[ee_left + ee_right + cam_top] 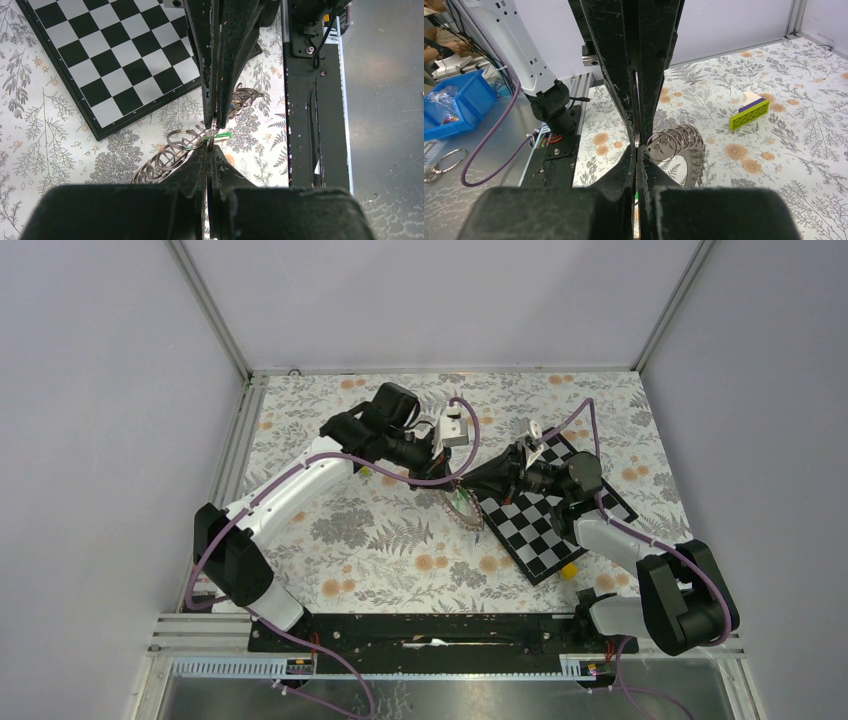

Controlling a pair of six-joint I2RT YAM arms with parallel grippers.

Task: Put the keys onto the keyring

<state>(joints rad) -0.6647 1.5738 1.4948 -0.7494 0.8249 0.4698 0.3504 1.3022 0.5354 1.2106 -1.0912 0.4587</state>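
Silver-grey keyring [180, 143] pinched by left gripper [210, 149]; right gripper [215, 122] pressed together opposite. Risk: green key [226, 135] dropping through tip misalignment.

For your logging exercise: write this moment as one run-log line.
left claw: shut on keyring | right claw: shut on keyring | green key: at claw tips
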